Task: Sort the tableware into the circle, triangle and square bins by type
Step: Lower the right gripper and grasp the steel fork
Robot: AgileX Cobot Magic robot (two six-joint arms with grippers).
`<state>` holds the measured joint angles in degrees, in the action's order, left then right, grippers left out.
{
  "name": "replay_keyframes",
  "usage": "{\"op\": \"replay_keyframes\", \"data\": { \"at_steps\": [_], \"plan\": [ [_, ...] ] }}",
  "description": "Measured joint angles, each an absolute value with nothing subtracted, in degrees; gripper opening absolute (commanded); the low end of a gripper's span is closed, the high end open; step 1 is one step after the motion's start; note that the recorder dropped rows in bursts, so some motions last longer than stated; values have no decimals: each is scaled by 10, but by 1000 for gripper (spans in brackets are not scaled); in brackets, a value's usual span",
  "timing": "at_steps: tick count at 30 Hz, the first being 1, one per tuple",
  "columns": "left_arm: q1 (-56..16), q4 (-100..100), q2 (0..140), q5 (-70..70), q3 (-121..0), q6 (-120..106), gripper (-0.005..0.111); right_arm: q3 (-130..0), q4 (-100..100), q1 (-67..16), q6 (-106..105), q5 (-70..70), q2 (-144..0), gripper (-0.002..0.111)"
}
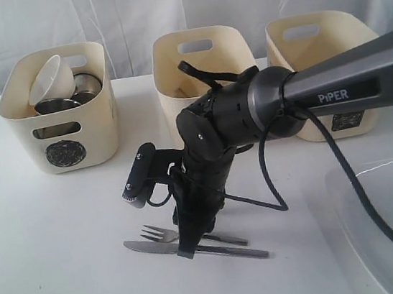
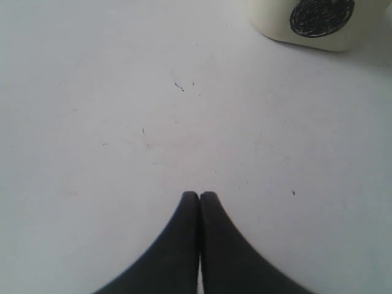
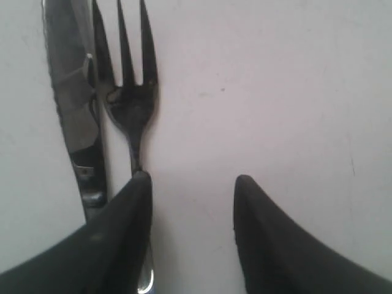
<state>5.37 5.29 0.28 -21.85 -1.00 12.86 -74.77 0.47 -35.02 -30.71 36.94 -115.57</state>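
Observation:
A steel fork (image 1: 194, 236) and knife (image 1: 204, 249) lie side by side on the white table, near its front. My right gripper (image 1: 188, 249) points down onto them. In the right wrist view it (image 3: 193, 180) is open, one finger (image 3: 131, 202) resting over the handle of the fork (image 3: 128, 104), the knife (image 3: 73, 110) just outside it; only bare table lies between the fingers. The circle bin (image 1: 63, 153) at the back left holds the small white bowl (image 1: 52, 79) and steel bowl and cups (image 1: 67, 102). My left gripper (image 2: 199, 195) is shut and empty, near the circle bin (image 2: 318, 24). Chopsticks and spoon are hidden.
Two more cream bins stand at the back, middle (image 1: 202, 55) and right (image 1: 317, 44); my right arm covers the middle one's mark. The large white plate (image 1: 389, 230) lies at the front right. The arm's black cable (image 1: 270, 181) trails over the table.

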Motion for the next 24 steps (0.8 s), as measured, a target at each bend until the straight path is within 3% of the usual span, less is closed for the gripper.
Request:
{"op": "replay_keyframes", "data": {
  "at_steps": [24],
  "plan": [
    [54, 53, 3, -219, -10, 129, 0, -741, 15, -350, -341, 439, -1144, 42]
  ]
}}
